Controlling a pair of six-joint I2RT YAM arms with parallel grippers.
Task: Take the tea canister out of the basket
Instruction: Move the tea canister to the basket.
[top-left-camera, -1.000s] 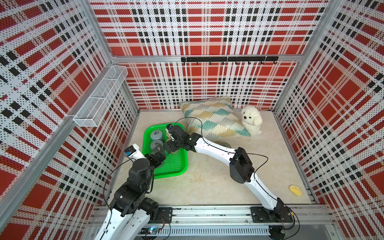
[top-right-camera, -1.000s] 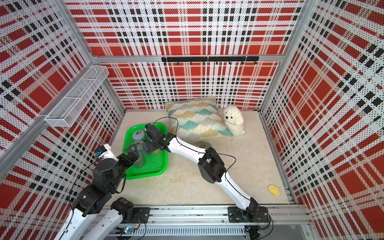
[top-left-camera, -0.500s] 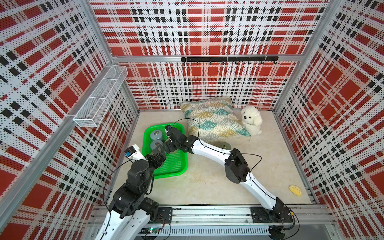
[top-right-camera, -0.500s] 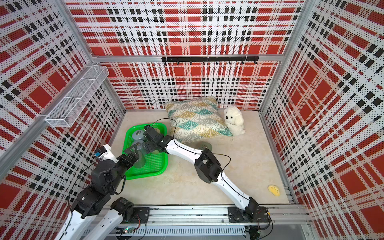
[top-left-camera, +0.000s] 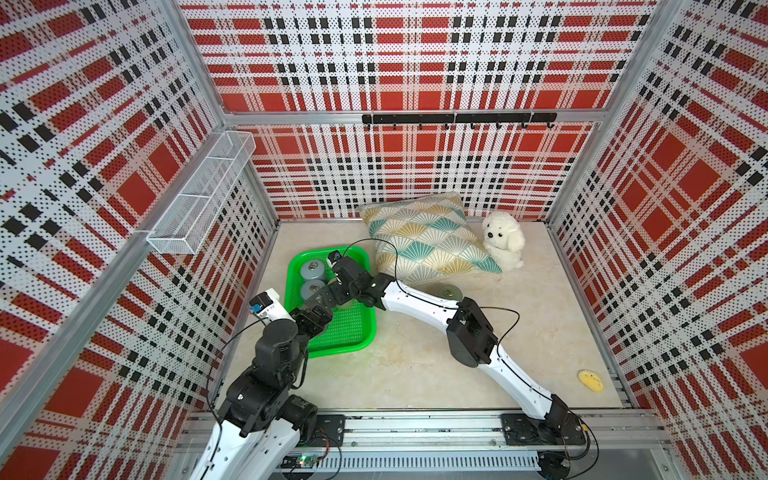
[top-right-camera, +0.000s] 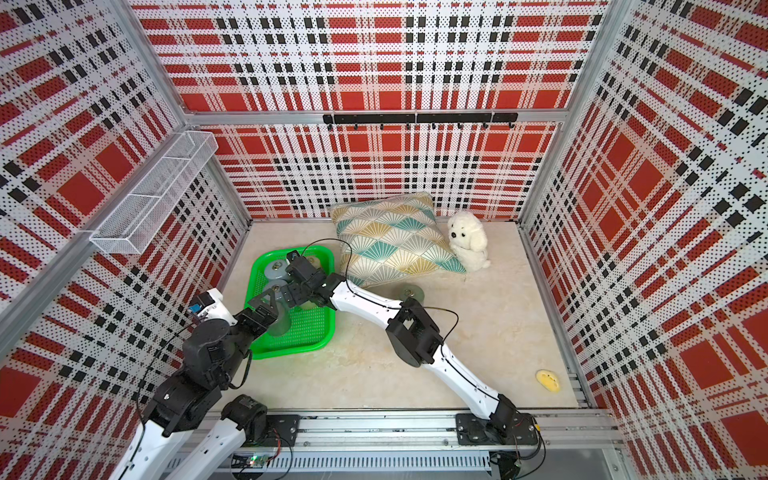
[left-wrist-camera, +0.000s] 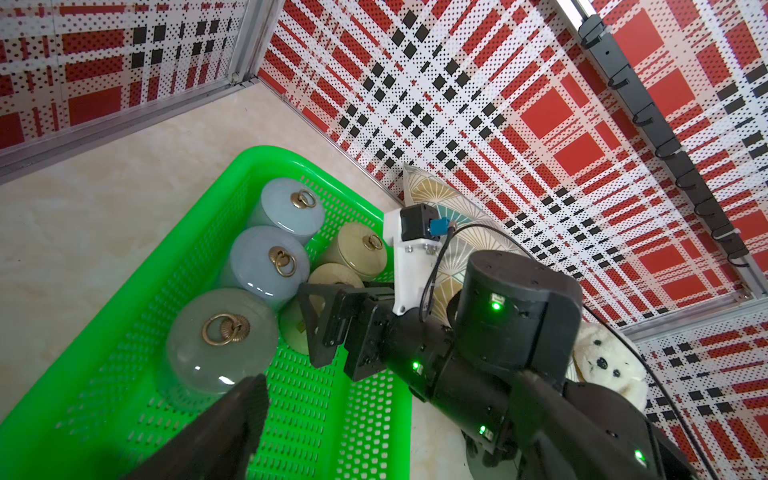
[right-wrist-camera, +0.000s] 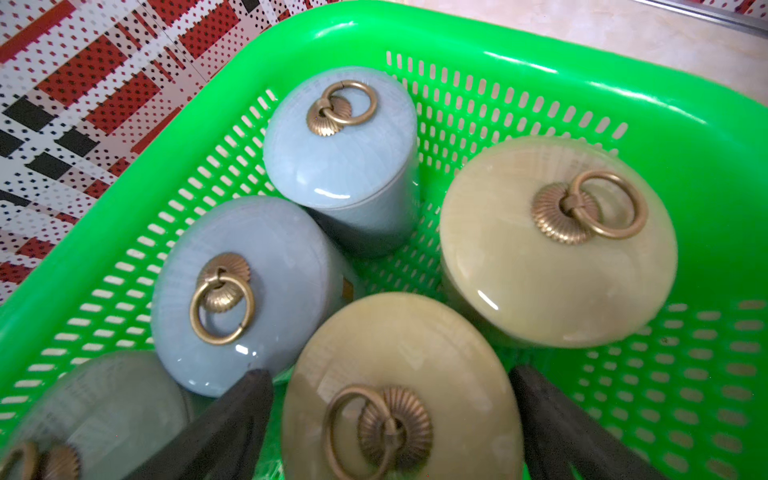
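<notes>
The bright green basket (top-left-camera: 353, 337) (top-right-camera: 309, 332) lies at the floor's left side and holds several lidded tea canisters with brass ring pulls. Two are blue-grey (right-wrist-camera: 340, 141) (right-wrist-camera: 245, 291), two beige, one grey-green (left-wrist-camera: 220, 336). My right gripper (top-left-camera: 332, 297) (right-wrist-camera: 390, 424) is down inside the basket, open, its dark fingers (right-wrist-camera: 241, 419) standing on either side of a beige tea canister (right-wrist-camera: 399, 365) (left-wrist-camera: 332, 274). A thin green gap shows beside one finger. My left gripper (top-left-camera: 316, 313) (left-wrist-camera: 395, 436) hovers open over the basket's near part, just short of the grey-green canister, holding nothing.
A fan-patterned pillow (top-left-camera: 424, 237) leans at the back wall beside a white plush dog (top-left-camera: 503, 241). Another canister (top-left-camera: 446, 292) stands on the floor next to the pillow. A yellow piece (top-left-camera: 592, 380) lies near the right front. A white wire rack (top-left-camera: 203, 191) hangs on the left wall.
My right arm has reached further left and deeper into the basket, bringing its jaws over the beige canister. The left arm has hardly moved.
</notes>
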